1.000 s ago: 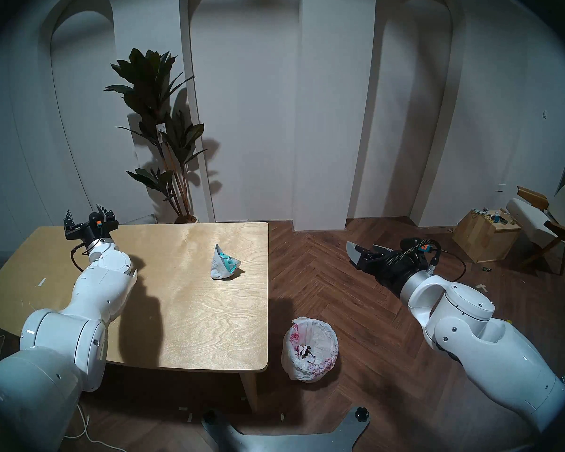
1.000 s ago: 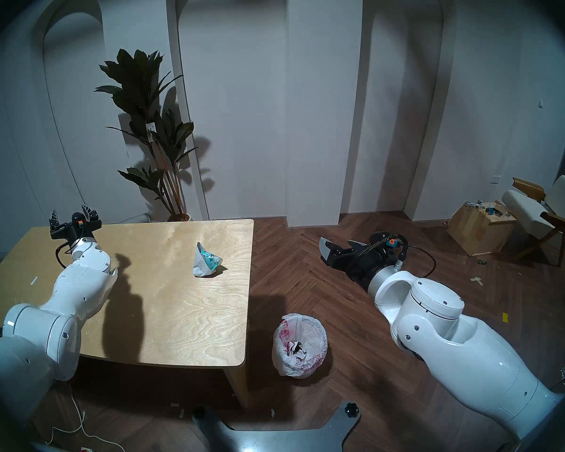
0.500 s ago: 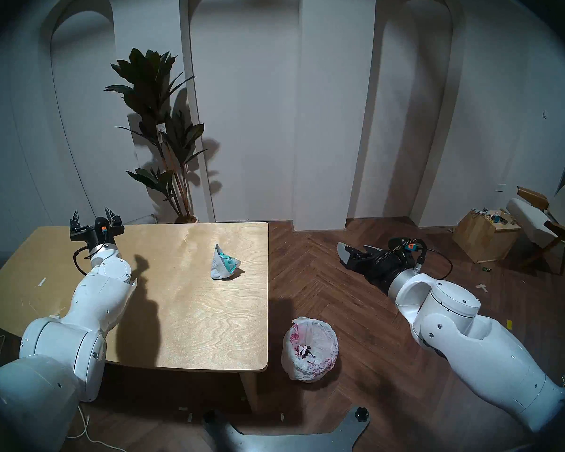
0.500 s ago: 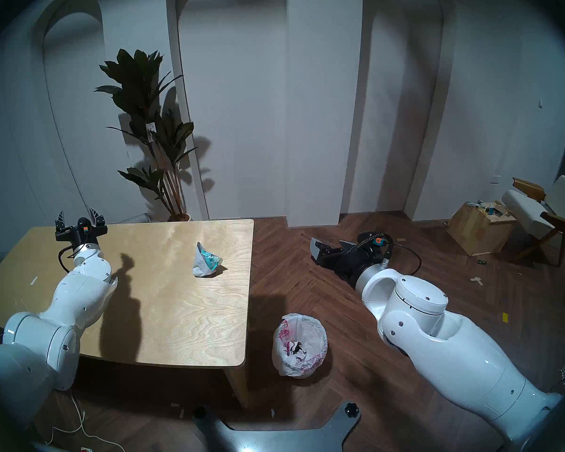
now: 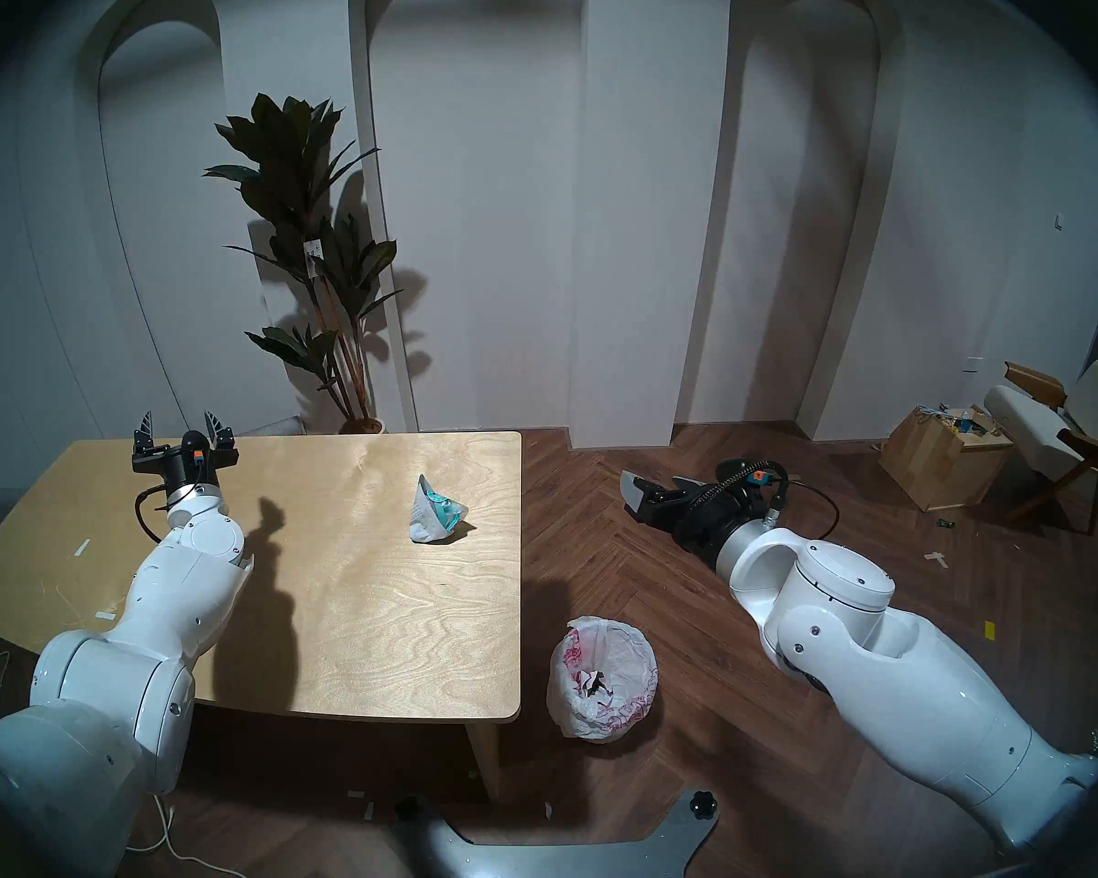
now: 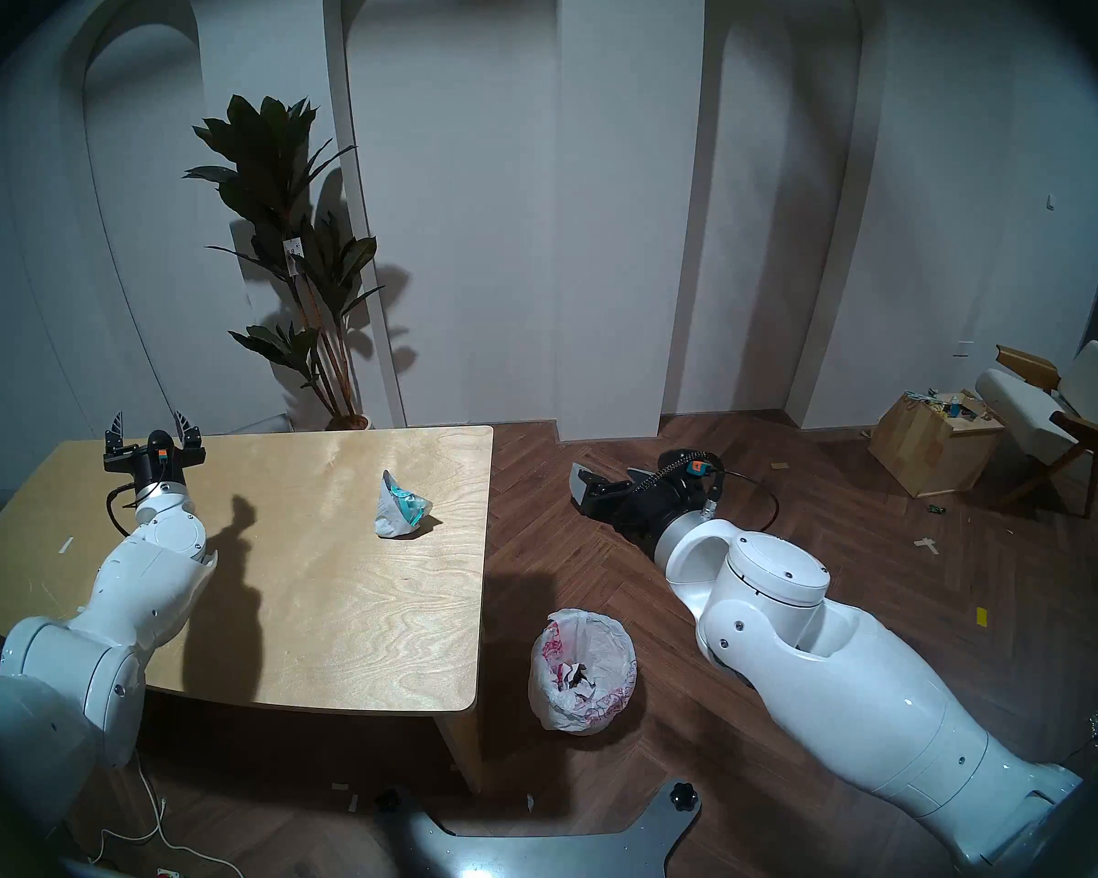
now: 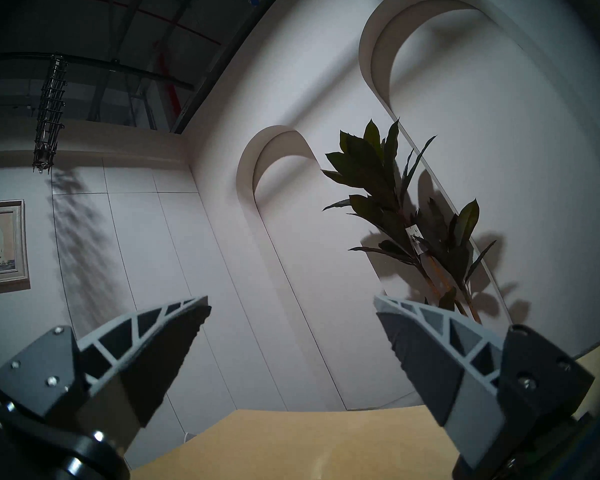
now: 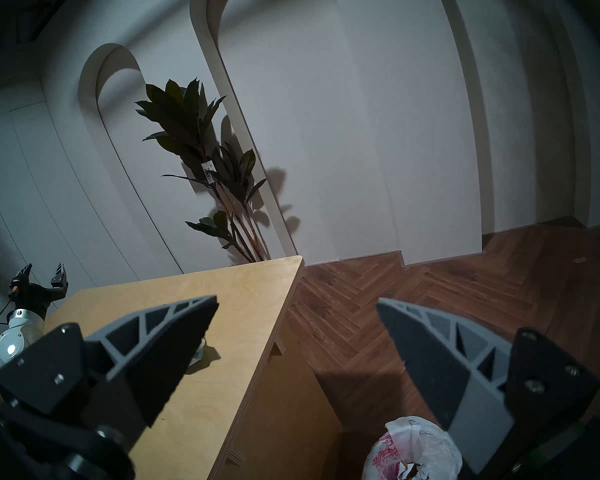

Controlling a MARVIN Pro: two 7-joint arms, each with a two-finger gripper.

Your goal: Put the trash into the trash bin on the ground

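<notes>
White arched panels line the far wall, and a dark herringbone wood floor (image 5: 692, 604) runs up to them. On the pale plywood table (image 5: 375, 604) one piece of trash is left: a crumpled wrapper (image 5: 435, 510) with teal print, sitting toward the far right part of the tabletop, well apart from both arms. Down on the floor, just off the table's near right corner, stands the trash bin (image 5: 602, 677), a small round one lined with a crinkly white bag printed in red-pink; crumpled scraps (image 5: 597, 681) lie at the bottom of it.

Out over the floor to the right of the table, beyond the bin, hangs the right gripper (image 5: 651, 485), pointing roughly level toward the far wall. Its wrist view shows its two fingers (image 8: 174, 344) spread wide with nothing between them, the table's edge and the bin's rim below.

Over the table's far left corner, the left gripper (image 5: 182, 424) tilts upward toward the wall, its fingers (image 7: 426, 347) likewise spread wide and empty.

Behind the table a tall leafy potted plant (image 5: 309, 224) stands against the wall. Far off to the right sit a wooden box (image 5: 942, 462) full of odds and ends and a chair (image 5: 1060, 433) with white cushions.
</notes>
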